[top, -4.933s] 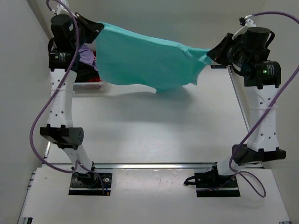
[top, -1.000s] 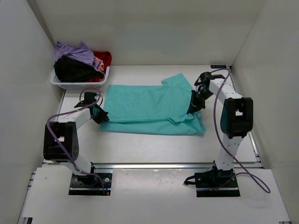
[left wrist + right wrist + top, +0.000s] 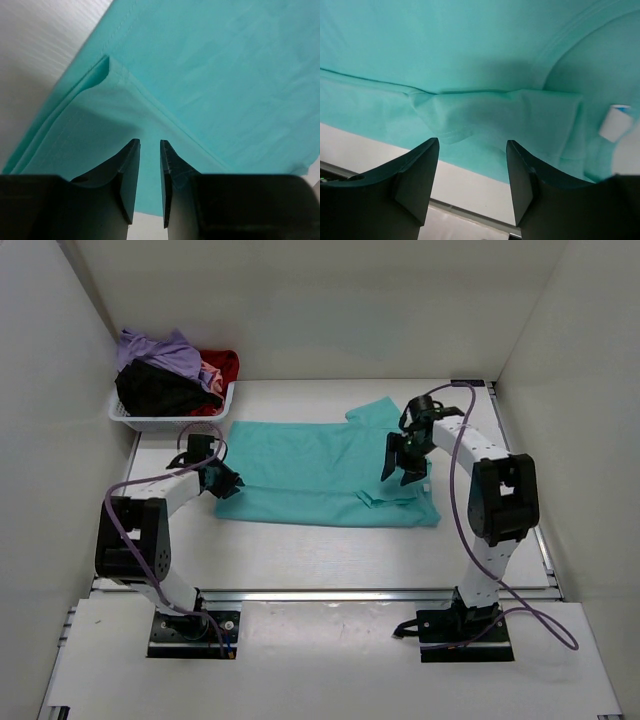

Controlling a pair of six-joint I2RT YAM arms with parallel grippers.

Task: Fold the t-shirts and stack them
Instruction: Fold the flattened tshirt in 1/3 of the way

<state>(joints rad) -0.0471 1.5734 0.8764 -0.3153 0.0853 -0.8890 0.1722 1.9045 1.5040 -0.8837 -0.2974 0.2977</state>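
Teal t-shirt [image 3: 320, 470] lies flat mid-bench [image 3: 330, 550], already doubled over lengthwise. The left hand [image 3: 224, 480] sits over its left end and the right hand [image 3: 399, 464] over its right end, both with jaws parted, gripping nothing. The other shirts [image 3: 165, 370] are piled in the basket [image 3: 170, 422] (far left). First fold looks done, so next I'd guess it needs a fresh grip for the crosswise fold.

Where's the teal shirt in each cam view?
Top external: teal shirt lies flat in the middle of the table.
Left wrist: teal shirt fills most of the frame, folded corner upper left.
Right wrist: it fills the upper frame, white tag at right.
Shared landmark: the shirt's edge against the white table.
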